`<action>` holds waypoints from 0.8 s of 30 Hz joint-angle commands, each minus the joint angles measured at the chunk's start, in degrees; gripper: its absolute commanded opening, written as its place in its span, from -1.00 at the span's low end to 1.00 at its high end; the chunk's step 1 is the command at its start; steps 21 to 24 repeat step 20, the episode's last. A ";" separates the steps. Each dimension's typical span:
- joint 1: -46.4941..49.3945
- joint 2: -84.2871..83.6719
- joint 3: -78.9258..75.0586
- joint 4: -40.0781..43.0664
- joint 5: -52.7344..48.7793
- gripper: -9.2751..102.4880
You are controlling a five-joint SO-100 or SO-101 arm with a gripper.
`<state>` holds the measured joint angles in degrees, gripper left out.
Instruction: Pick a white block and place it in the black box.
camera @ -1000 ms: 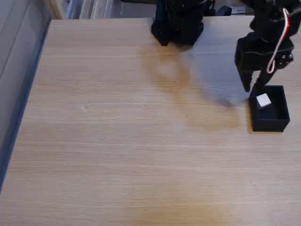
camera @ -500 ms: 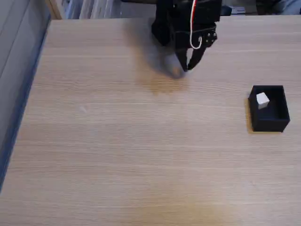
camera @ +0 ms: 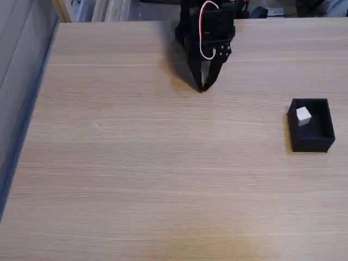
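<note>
- In the fixed view, the white block lay inside the black box, toward its upper-left corner, at the right side of the wooden surface.
- The gripper hung at the top centre, well apart from the box, pointing down at the bare wood with its fingers drawn together to a point and nothing between them.
- A red-and-white cable looped over the black arm.

White block lies inside the black box — gripper well apart, tips together, empty
</note>
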<state>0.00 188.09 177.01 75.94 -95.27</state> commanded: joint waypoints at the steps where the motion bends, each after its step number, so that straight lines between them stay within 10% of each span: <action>1: -1.32 2.72 0.88 1.23 3.25 -0.83; 24: -1.23 2.72 0.97 1.23 3.43 -0.80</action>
